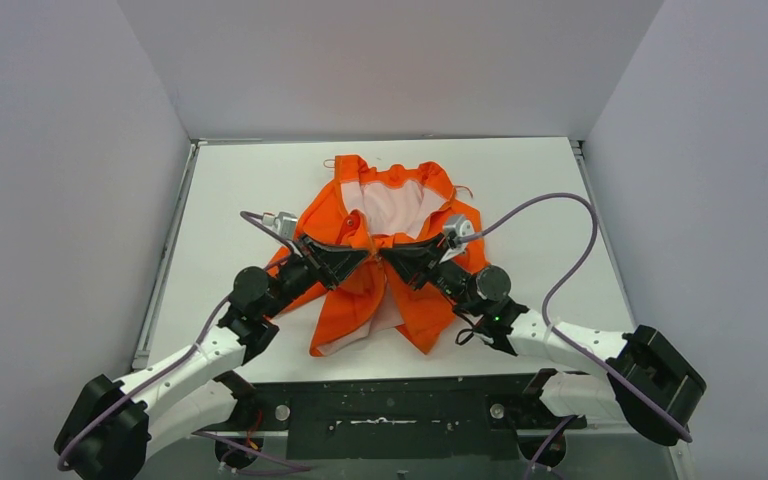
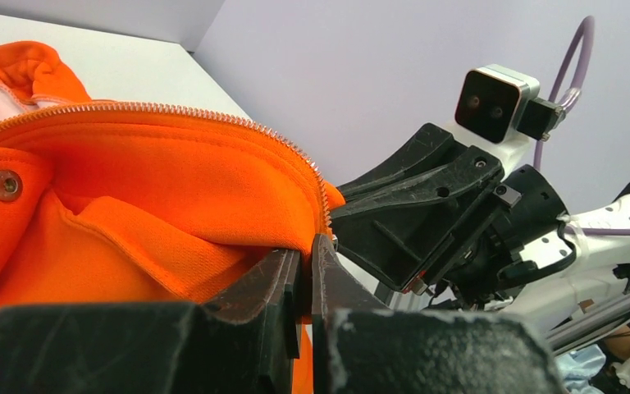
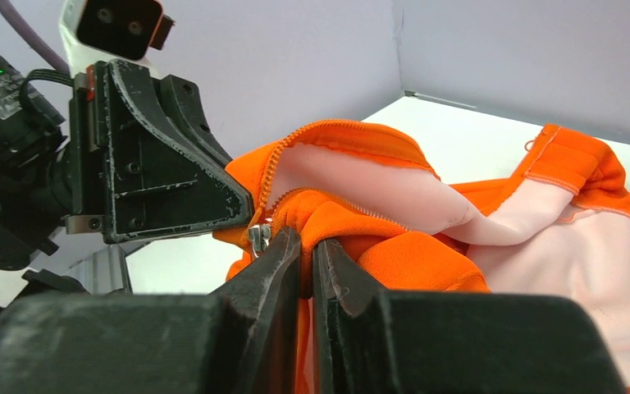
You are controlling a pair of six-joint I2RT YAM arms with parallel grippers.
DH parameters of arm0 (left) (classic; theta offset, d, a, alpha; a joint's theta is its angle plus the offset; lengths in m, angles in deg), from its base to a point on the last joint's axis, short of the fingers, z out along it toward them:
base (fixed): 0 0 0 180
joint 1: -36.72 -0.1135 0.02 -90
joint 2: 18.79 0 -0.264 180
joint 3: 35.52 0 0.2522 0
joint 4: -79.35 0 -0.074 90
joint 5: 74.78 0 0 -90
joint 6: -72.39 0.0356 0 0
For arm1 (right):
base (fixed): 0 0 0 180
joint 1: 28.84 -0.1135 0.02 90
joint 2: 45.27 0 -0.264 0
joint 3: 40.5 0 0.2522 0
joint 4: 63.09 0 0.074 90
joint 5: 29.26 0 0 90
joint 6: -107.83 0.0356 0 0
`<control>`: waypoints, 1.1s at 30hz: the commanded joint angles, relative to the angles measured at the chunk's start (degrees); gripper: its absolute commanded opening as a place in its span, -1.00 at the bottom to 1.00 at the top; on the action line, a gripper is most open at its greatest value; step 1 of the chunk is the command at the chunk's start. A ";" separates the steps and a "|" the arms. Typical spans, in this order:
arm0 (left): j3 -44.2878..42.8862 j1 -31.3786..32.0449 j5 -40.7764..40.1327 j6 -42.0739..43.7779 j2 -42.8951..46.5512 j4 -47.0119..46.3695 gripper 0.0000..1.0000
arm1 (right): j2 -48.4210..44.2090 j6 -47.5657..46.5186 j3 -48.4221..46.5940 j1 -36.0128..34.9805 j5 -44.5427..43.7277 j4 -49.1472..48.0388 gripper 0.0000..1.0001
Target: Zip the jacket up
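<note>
I had the small bright orange fabric jacket [image 1: 348,300] lying open on the white table [image 1: 530,180], about midway between the left and right edges. Its collar pointed toward the far edge and its hem toward the near edge. The two front panels were parted, so the pale pinkish-white lining [image 1: 395,205] showed at the chest.

Both arms reached in from the near edge, and their tips met just beside each other at the middle of the jacket front. The left tool [image 2: 305,267] was pressed together on the edge of one orange panel, right under the curving row of metal zipper teeth [image 2: 172,111]. A round silver snap button [image 2: 6,185] sat on the fabric farther along. The right tool [image 3: 306,250] was pinching a bunched orange fold of the other panel, with a small metal zipper slider [image 3: 258,238] just beside its fingertips. The pinched edges stood raised above the rest of the jacket.
</note>
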 commanded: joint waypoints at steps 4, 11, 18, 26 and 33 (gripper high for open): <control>-3.76 2.56 -5.62 5.21 2.60 4.51 -1.00 | -0.93 -4.30 -4.44 -4.62 -7.92 -0.75 -1.00; -3.69 3.07 -11.48 5.87 5.61 8.71 -1.00 | -1.31 -5.90 -4.12 -7.22 -11.25 0.14 -1.00; -4.01 3.35 -15.00 6.00 6.45 11.66 -1.00 | -1.81 -7.34 -3.93 -9.71 -14.00 0.62 -1.00; -4.45 4.08 -16.50 6.46 7.14 13.18 -1.00 | -3.12 -9.69 -3.57 -12.16 -21.15 0.84 -1.00; -4.82 4.25 -16.89 6.75 8.63 14.41 -1.00 | -5.37 -9.99 -2.18 -12.26 -22.08 1.01 -1.00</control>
